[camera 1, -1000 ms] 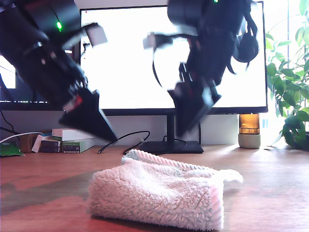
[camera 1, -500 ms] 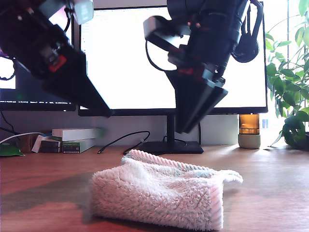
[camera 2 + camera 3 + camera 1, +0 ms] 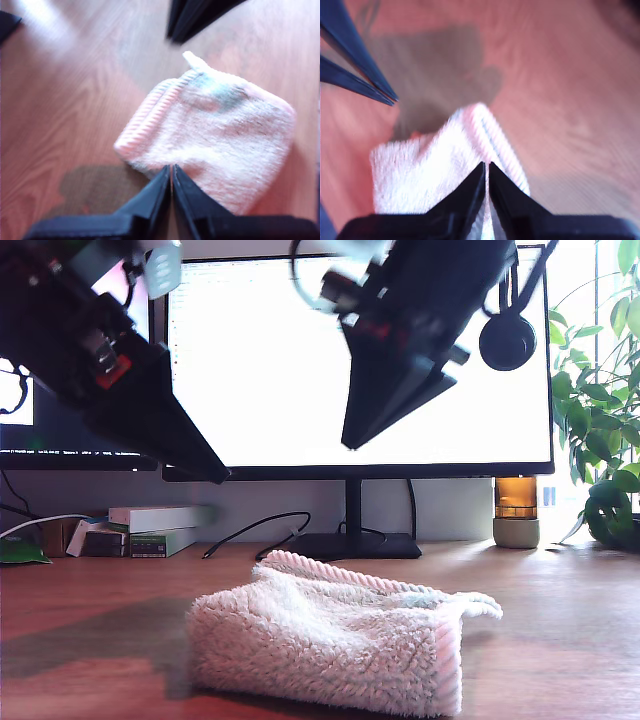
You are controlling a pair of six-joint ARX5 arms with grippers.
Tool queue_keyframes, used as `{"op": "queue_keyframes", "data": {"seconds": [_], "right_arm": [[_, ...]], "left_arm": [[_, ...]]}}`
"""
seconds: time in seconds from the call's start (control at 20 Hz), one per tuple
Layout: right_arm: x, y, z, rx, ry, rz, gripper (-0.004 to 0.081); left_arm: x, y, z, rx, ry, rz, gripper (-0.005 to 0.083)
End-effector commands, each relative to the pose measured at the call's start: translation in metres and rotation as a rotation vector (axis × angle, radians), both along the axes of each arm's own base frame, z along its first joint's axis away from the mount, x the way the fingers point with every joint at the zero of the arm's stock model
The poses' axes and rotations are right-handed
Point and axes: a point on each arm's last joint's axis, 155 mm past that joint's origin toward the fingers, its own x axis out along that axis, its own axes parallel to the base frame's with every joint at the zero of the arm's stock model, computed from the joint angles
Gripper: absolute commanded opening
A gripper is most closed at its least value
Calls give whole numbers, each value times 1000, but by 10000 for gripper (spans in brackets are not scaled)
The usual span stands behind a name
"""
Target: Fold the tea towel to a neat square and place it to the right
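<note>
The tea towel (image 3: 330, 640) lies folded into a thick fluffy pink-white pad on the wooden desk (image 3: 90, 640), with its ribbed edge toward the monitor and a small corner loop (image 3: 485, 606) at the exterior view's right. My first gripper (image 3: 215, 476) hangs shut and empty, above and to the exterior view's left of the towel. High over the towel's middle, my second gripper (image 3: 348, 445) is also shut and empty. The first wrist view shows the towel (image 3: 220, 135) past the shut tips (image 3: 171, 167). In the second wrist view the towel (image 3: 425, 170) lies below the shut tips (image 3: 486, 164).
A bright monitor (image 3: 270, 360) on a black stand (image 3: 350, 540) fills the back. Boxes (image 3: 150, 530) and a cable (image 3: 250, 530) lie at the exterior view's back left. An amber jar (image 3: 516, 510) and a plant (image 3: 600, 440) stand at its right. Headphones (image 3: 506, 340) hang on the monitor.
Both arms have risen away from the towel. The second gripper has climbed from just above it to high in front of the monitor. The towel has not moved.
</note>
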Motion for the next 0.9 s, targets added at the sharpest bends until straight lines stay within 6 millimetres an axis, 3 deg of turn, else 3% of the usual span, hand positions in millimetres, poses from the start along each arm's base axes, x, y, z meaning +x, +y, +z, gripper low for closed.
{"op": "queue_keyframes", "data": {"seconds": [0.0,0.15,0.35,0.65,0.85], "right_arm": [[-7,-9,-12,31,-24,-27,-13],[-17,-10,-15,134,-82,-41,-13],[-39,1,-45,164,-12,25,-13],[-43,26,-64,218,57,98,-13],[-46,28,-90,188,124,101,-13]], "left_arm": [[-7,2,-8,-27,10,12,-23],[-14,-3,-14,-82,13,-3,-23],[-23,-11,-15,-141,15,-54,-24],[-25,-23,-39,-157,75,-101,-24],[-27,-29,-57,-170,126,-132,-24]]}}
